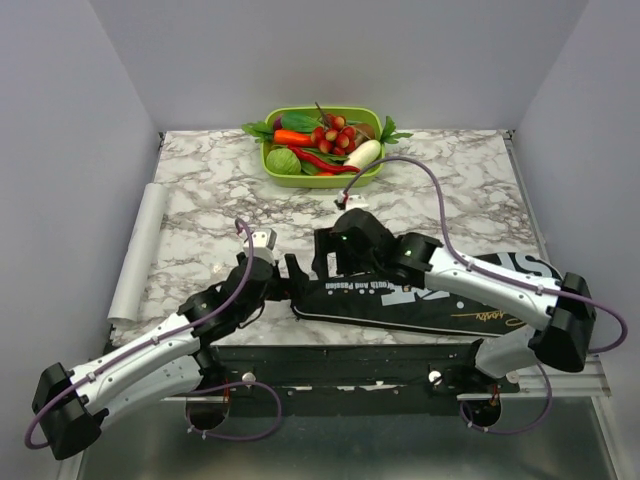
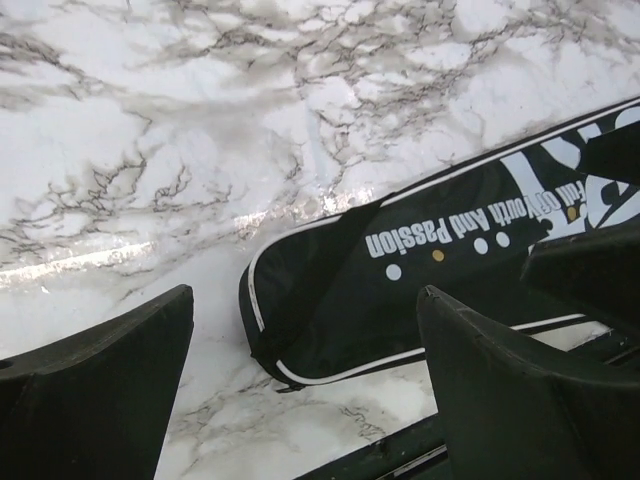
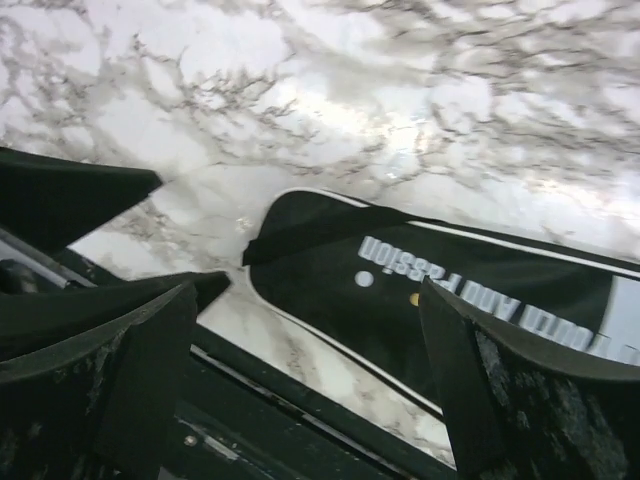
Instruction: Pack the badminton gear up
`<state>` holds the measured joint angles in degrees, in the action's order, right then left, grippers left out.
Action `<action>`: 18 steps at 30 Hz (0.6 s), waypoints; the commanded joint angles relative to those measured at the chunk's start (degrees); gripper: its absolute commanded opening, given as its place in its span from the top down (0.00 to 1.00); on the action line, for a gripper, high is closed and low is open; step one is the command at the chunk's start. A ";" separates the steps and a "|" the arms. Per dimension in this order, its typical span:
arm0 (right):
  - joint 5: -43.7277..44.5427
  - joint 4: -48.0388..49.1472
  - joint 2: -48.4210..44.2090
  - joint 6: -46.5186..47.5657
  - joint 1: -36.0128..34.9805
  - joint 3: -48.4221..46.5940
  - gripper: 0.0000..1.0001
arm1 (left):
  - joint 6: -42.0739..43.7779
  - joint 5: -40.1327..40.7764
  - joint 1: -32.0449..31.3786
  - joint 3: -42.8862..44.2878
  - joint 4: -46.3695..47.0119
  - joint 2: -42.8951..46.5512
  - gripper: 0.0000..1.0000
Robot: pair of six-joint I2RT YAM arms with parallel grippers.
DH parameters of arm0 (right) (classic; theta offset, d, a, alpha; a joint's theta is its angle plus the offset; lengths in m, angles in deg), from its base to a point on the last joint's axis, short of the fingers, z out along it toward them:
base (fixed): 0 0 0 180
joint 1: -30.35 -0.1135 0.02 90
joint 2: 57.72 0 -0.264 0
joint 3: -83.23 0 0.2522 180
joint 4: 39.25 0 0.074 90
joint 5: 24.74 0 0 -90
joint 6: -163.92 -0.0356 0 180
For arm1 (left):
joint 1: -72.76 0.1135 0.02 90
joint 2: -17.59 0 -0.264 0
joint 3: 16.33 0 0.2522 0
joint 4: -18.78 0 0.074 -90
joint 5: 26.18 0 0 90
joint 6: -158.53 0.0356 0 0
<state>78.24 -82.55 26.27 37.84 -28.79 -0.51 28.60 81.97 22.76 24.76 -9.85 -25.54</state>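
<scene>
My left gripper point(image 2: 305, 300) stands wide: its two black fingers point(image 2: 100, 380) are far apart and hold nothing. Between them, lower down, I see the rounded narrow end of the long black fabric racket bag with white piping and white lettering point(image 2: 450, 240). It lies flat on the white marble-patterned table point(image 1: 200, 200), and no pad presses on it.

My right gripper point(image 3: 307, 290) is spread just as far, its dark fingers point(image 3: 520, 400) clear of each other and clamped on nothing. That same bag end shows in the gap below.

From above, the bag stretches along the table's near edge and off to my right. Both my wrists crowd over its left end, close together. The green plastic tray of toy vegetables point(image 1: 372, 118) sits well apart at the far edge.
</scene>
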 commanded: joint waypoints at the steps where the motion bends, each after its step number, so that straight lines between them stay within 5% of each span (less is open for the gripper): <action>1: 9.87 -1.75 -7.77 3.28 1.83 3.53 0.00 | 2.48 2.68 -0.10 4.47 -5.25 -0.28 0.01; 18: 21.48 -9.66 -14.37 10.84 2.44 0.72 0.00 | 2.57 5.58 -0.10 9.05 -8.41 -0.63 0.01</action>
<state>94.63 -90.44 14.47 45.41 -26.32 0.85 31.16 85.49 22.76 31.71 -15.97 -26.81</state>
